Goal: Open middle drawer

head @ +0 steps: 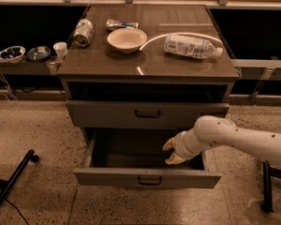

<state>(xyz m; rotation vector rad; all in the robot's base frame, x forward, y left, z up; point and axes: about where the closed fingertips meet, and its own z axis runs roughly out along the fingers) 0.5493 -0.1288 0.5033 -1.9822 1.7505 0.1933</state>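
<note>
The middle drawer (107, 177) is pulled far out of the grey cabinet. Its low front panel with a small dark loop handle (150, 180) faces me, and its grey box interior shows. My gripper (171, 153) hangs over the right part of that interior, just behind the front panel, on a white arm coming in from the right. Its yellowish fingertips (169, 146) stand apart and hold nothing. The drawer above (93, 114), with its own handle (147, 113), sits a little way out with a dark gap over it.
On the cabinet top (150, 67) lie a can (83, 32), a foil packet (122, 25), a white bowl (126, 39) and a water bottle (189, 46). Small bowls (11, 53) and a cup (61, 49) sit on the left ledge. Black stand legs (14, 182) (267, 186) flank the cabinet.
</note>
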